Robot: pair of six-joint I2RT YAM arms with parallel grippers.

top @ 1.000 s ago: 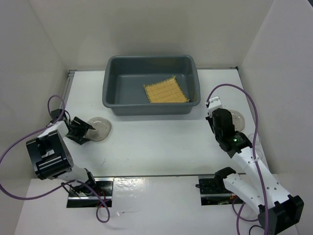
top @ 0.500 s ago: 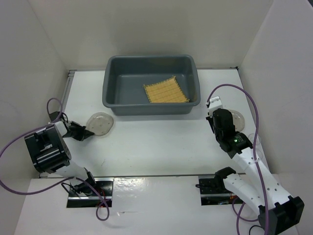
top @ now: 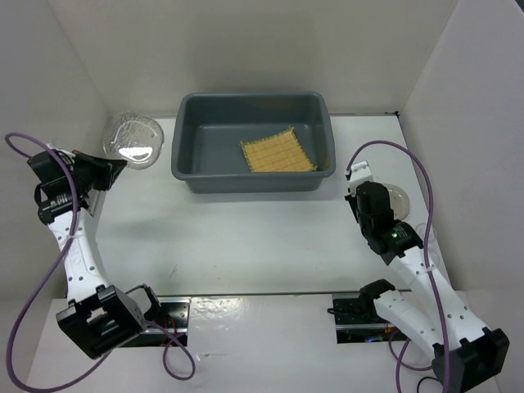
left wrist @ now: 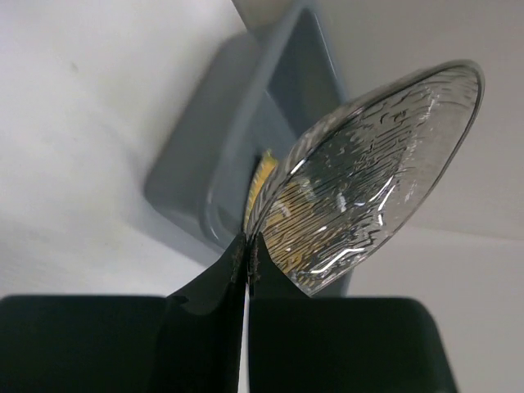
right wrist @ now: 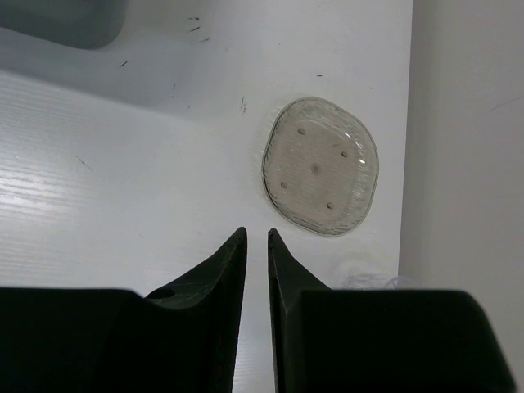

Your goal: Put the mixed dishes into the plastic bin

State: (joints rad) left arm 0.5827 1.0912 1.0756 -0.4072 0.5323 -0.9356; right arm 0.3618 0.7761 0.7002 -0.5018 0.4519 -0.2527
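My left gripper [top: 113, 164] is shut on the rim of a round see-through plate [top: 131, 137] and holds it tilted in the air, left of the plastic bin [top: 246, 180]. In the left wrist view the fingertips [left wrist: 247, 246] pinch the plate [left wrist: 368, 172] edge-on, with the bin [left wrist: 205, 164] beyond. The yellow woven mat [top: 277, 151] lies inside the bin. A second see-through plate [right wrist: 321, 166] rests on the table by the right wall, ahead and right of my right gripper [right wrist: 256, 236], whose jaws stand narrowly open on nothing. A small clear cup [right wrist: 372, 281] shows faintly beside it.
White walls close in on the left, back and right. The right arm's purple cable [top: 409, 164] loops above the second plate [top: 398, 195]. Two metal base plates [top: 151, 323] sit at the near edge.
The left gripper closed on the plate by the table's left side, then lifted it up and back to beside the bin's left end. The right arm has stayed put.
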